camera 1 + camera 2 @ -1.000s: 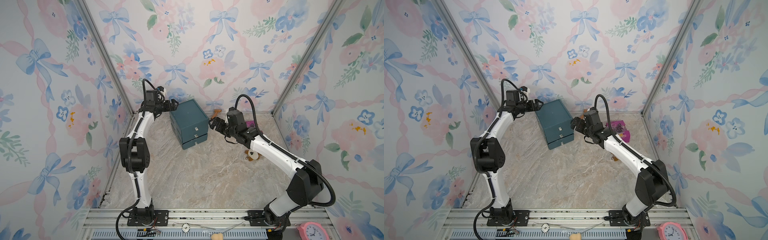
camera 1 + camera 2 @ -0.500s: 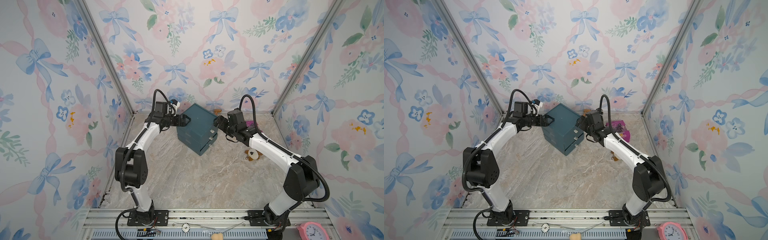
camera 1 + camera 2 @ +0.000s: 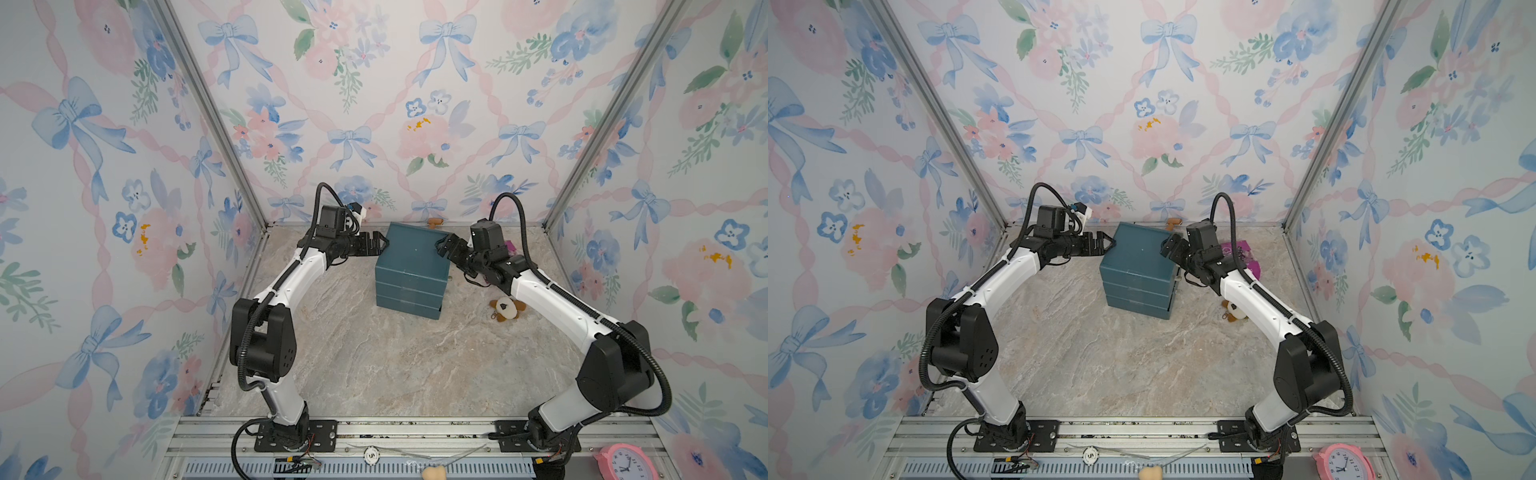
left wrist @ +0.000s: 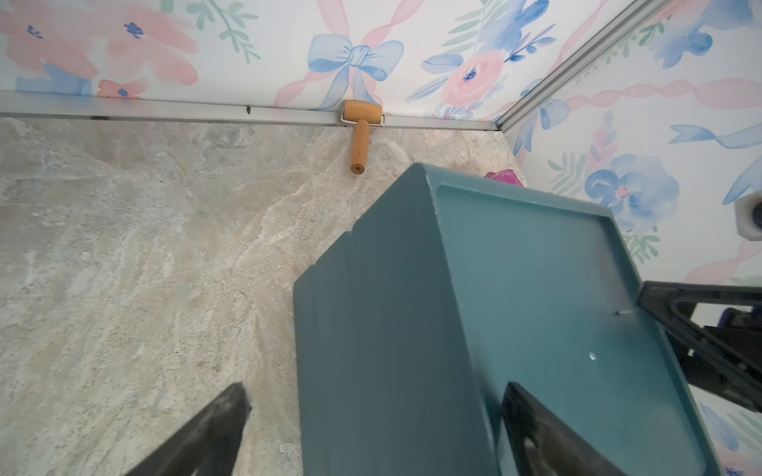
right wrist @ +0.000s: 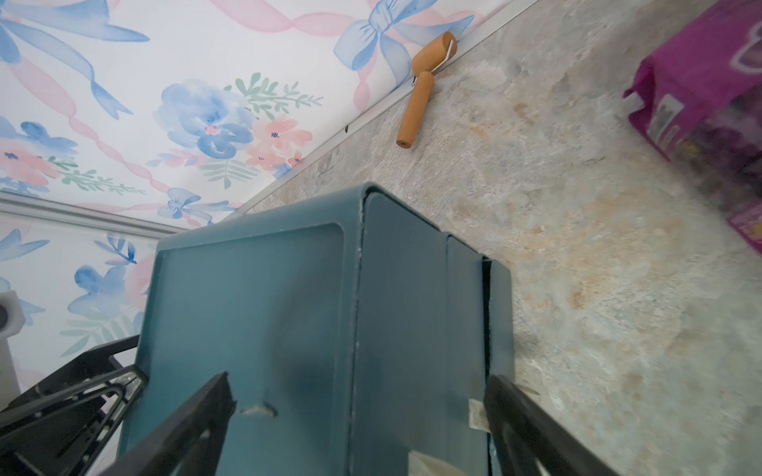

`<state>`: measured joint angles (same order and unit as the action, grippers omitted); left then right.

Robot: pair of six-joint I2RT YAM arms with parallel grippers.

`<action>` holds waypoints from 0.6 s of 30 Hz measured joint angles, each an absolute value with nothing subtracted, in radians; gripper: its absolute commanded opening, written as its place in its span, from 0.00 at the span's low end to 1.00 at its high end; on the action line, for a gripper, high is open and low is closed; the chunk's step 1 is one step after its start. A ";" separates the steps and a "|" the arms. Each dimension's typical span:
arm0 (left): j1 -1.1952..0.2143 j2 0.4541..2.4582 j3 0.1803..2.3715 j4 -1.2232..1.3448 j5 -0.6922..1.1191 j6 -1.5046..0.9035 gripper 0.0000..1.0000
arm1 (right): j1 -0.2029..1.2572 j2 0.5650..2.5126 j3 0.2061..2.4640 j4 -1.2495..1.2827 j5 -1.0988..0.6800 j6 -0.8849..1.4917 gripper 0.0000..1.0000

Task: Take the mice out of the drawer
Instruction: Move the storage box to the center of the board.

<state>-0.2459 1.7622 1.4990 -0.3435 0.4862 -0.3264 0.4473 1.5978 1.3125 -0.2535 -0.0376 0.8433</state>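
Observation:
The mice are hidden. A teal drawer unit [image 3: 411, 266] [image 3: 1138, 266] stands at the back middle of the table with all its drawers shut. My left gripper [image 3: 380, 243] [image 3: 1106, 245] is at its upper left edge. In the left wrist view this gripper [image 4: 375, 393] is open, one finger over the unit's [image 4: 453, 309] top and the other beside its side wall. My right gripper [image 3: 442, 245] [image 3: 1167, 245] is at the upper right edge. In the right wrist view it [image 5: 358, 383] is open, straddling the unit's [image 5: 309, 309] top edge.
A brown-and-white plush keychain [image 3: 507, 309] lies right of the drawer unit, under my right arm. A purple bag [image 3: 1241, 255] [image 5: 709, 94] sits at the back right. A wooden roller [image 4: 361, 132] [image 5: 424, 86] lies against the back wall. A pink clock [image 3: 621, 461] stands at the front right.
The drawer unit has turned and shifted right, so its drawer fronts now face right. Both arms moved with it, the left one swinging right. Both grippers stayed open.

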 measured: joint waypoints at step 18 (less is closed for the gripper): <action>-0.324 1.364 1.119 -0.409 0.357 -0.566 0.98 | 0.668 1.600 1.349 -0.357 -0.093 0.720 0.96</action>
